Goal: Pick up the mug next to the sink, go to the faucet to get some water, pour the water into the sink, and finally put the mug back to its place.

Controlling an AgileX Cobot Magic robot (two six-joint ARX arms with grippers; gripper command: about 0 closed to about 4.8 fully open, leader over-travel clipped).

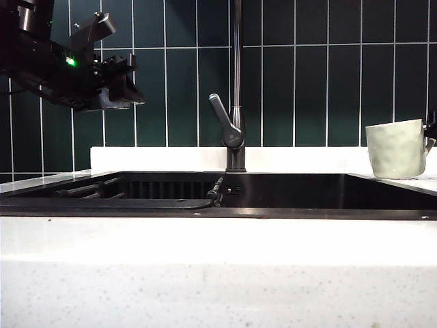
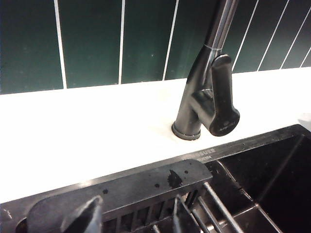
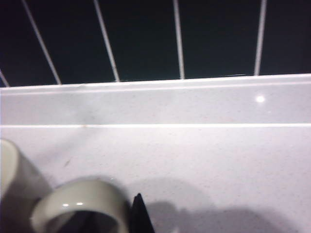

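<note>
Starting with the outside camera: the mug [image 1: 396, 148] sits at the far right on the white counter [image 1: 205, 260], just beside the sink [image 1: 287, 191] rim. It looks tilted, maybe barely off the surface, hard to say from this angle. Only a sliver of the right gripper [image 1: 431, 130] pokes in at the frame edge, right against the mug's handle side, which makes sense since the handle faces that way. The faucet [image 1: 235, 130] stands in the middle behind the basin, lever angled up to the left. The left gripper [image 1: 119, 82] hangs high up on the left in front of the green tiles [image 1: 328, 68], well apart from everything.

Left wrist camera: it's pointed at the faucet base [image 2: 187, 130] and lever [image 2: 222, 97], with the sink's rack [image 2: 146, 189] below. One dark fingertip [image 2: 85, 216] shows at the edge and nothing sits near it, so the jaws are partly open with nothing between them. My guess is it's parked there ready to work the lever.

Right wrist camera: up close you get the mug handle [image 3: 77, 206] as a pale loop, mug body to the side, and one dark fingertip [image 3: 140, 213] touching the loop. The jaws are pressed together on that handle, so the grip looks done. Next would be letting go of it.
</note>
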